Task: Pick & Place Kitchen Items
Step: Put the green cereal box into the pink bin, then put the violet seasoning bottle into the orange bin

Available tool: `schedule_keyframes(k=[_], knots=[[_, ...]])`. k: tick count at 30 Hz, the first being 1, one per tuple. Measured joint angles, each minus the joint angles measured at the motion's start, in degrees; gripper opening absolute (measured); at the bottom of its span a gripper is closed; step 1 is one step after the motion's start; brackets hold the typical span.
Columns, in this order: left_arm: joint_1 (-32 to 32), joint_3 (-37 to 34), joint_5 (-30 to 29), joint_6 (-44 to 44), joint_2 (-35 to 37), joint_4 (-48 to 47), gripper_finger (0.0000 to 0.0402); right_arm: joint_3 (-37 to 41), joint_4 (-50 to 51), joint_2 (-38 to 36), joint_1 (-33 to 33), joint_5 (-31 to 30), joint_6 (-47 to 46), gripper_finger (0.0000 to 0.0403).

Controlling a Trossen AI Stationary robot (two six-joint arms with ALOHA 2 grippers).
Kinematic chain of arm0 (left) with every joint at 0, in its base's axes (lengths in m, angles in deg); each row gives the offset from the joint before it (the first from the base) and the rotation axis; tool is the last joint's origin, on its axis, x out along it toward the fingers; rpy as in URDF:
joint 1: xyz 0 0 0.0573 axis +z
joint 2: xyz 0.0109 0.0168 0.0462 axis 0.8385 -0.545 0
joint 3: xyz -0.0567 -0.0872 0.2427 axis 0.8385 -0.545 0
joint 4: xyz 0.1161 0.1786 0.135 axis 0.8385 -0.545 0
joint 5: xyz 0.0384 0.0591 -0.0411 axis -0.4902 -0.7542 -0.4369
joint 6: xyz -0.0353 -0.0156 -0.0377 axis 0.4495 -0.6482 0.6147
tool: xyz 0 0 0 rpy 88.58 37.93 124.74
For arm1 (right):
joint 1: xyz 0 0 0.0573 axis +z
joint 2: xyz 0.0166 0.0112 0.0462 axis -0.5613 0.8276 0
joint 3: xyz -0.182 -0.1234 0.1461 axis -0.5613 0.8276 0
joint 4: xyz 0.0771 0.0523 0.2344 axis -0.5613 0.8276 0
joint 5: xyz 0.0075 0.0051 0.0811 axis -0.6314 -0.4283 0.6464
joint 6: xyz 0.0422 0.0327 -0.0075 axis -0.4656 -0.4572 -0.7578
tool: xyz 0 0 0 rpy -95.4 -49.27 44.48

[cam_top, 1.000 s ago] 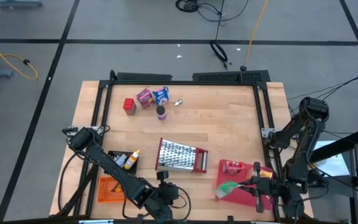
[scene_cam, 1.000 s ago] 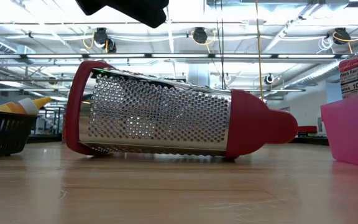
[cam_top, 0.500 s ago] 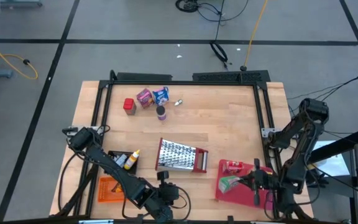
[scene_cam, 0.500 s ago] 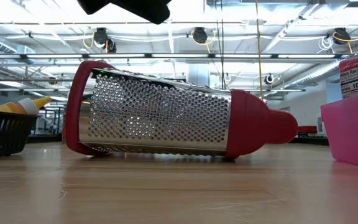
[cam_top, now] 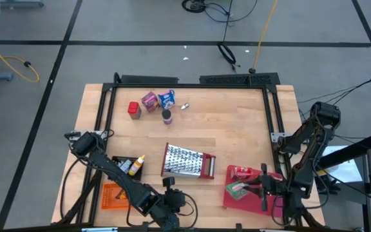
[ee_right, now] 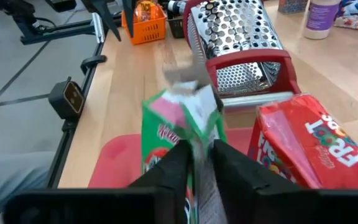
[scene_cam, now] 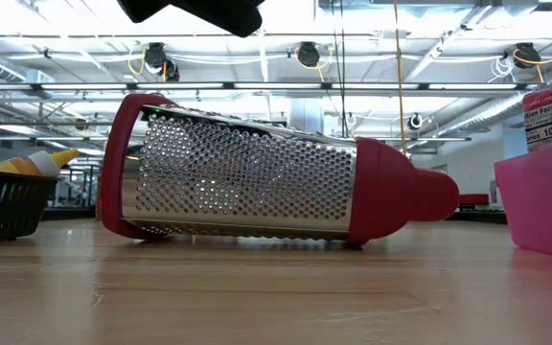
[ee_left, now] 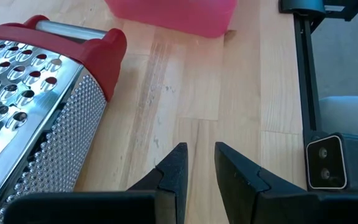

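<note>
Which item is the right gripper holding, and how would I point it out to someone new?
Find the pink tray at the table's near right corner, right of the steel grater. The right gripper is over it, shut on the green packet. It is the only green thing there; its neighbour in the tray is a red box.

Green-and-pink packet (ee_right: 180,127), red box (ee_right: 303,149), perforated steel grater (scene_cam: 247,177).

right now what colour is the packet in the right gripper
Green, with pink and white at its top; the packet sits pinched in the right gripper. Right wrist view shows it best.
</note>
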State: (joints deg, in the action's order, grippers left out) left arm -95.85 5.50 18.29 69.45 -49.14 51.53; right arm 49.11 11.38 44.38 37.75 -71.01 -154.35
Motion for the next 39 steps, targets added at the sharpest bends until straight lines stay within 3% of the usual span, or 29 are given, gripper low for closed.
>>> schedule_keyframes(k=[8,14,22,39], knots=[[0.0,0.0,0.0,0.2,0.0,0.7,0.0081,0.0,-2.0,0.0,-1.4,0.1,4.1,0.0161],[0.0,0.0,0.0,0.2,0.0,1.3,0.0081,0.0,-3.8,0.0,-1.4,0.1,5.5,0.0195],[0.0,0.0,0.0,0.1,0.0,1.4,0.0081,0.0,-8.3,-2.3,-1.3,0.1,14.6,0.0184],[0.3,0.0,-0.2,0.0,0.0,1.3,0.0081,0.0,-9.3,-16.0,-3.7,-0.2,31.9,0.0146]])
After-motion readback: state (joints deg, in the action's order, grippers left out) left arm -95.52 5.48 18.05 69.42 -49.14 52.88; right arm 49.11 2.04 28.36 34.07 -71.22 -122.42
